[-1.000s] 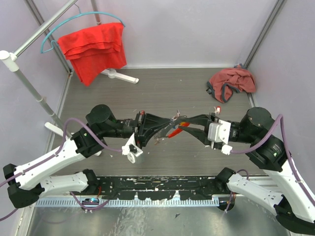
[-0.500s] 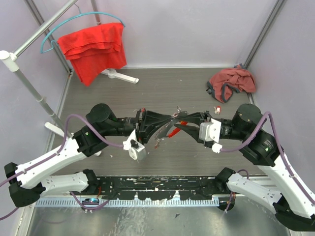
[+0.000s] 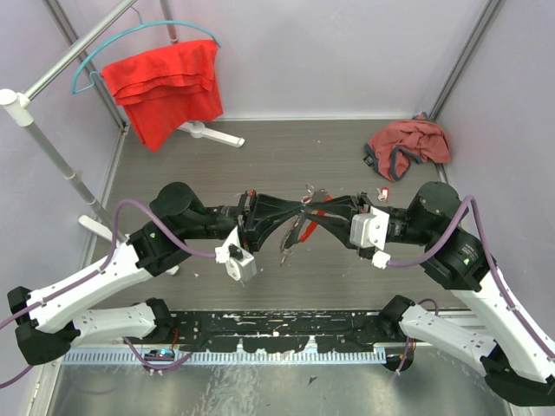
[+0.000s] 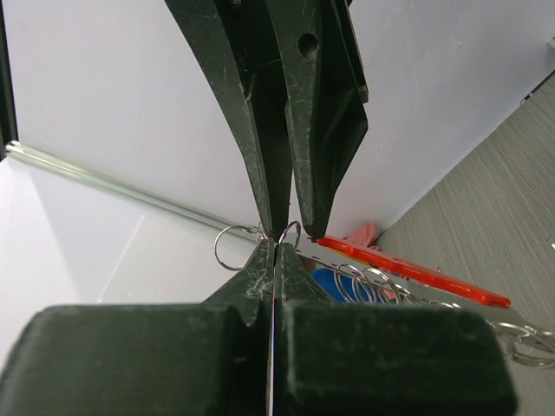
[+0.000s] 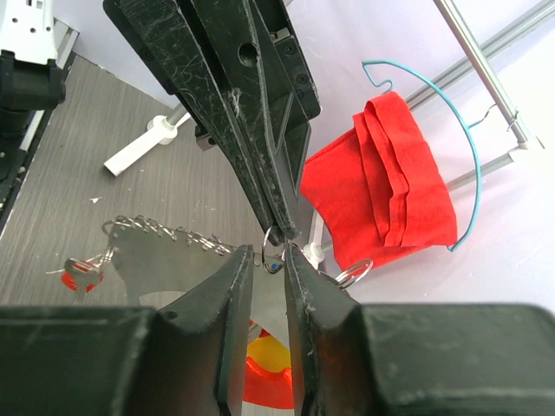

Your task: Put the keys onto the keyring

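The keyring (image 5: 273, 258), a thin silvery loop with chain (image 5: 178, 234) and red-orange tag (image 4: 399, 270), hangs above the tabletop's (image 3: 260, 156) middle. Your left jaws are clamped on it, and your right jaws are still slightly open around it.

a grey wood-grain table (image 3: 286, 156) stands between pale lilac walls. at its far left corner a bright red cloth (image 3: 165, 87) hangs folded over a turquoise hanger (image 3: 130, 35), which hooks on a slanting silvery rail (image 3: 78, 48). just below the cloth, a white foot (image 3: 212, 133) lies on the table. at the far right corner sits a crumpled pinkish-red cloth (image 3: 409, 146) with a dark edge, and near it, toward the near edge, lies a tiny white and red thing (image 3: 381, 191), too small to make out.
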{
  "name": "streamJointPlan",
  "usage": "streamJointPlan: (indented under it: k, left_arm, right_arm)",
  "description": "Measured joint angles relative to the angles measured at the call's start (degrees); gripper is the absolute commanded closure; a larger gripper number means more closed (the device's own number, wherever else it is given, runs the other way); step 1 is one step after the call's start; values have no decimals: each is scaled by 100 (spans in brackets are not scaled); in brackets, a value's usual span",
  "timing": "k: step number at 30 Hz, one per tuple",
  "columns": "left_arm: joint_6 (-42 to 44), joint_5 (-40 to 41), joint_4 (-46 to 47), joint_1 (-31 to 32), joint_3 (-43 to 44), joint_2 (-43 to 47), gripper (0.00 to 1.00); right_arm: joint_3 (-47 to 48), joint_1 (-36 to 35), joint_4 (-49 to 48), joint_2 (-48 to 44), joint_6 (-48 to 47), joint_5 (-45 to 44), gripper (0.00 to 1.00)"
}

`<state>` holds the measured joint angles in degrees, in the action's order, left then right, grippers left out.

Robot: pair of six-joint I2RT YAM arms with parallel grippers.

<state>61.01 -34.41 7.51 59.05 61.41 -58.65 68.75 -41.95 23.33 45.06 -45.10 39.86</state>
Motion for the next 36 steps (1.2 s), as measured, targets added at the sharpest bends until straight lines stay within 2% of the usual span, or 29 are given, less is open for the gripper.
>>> streamJointPlan:
  k: [9,21,23,27,29,30,34,36]
  left_arm:
    - [-85,0,31,0,0,-2,100]
    - [-251,7,79,-2,0,-2,100]
    - [-269,4,92,-2,0,-2,100]
    - [-304,4,120,-2,0,0,100]
    - [-321,4,122,-2,0,0,100]
    - [-323,4,122,-2,0,0,99]
    - [-328,-11,122,-2,0,9,77]
    - [-348,-72,149,0,0,24,73]
  right_arm:
    - [-7,2,-122,68,20,4,79]
    - [-22,0,-184,111,22,15,81]
    - [-22,0,-186,111,22,15,84]
    - [-22,-4,-201,111,13,15,98]
    - [-22,-4,-203,111,15,7,99]
    - [-22,-4,-208,111,17,4,99]
    - [-13,-4,-205,111,-7,2,99]
    - [13,-4,-162,116,-42,-20,99]
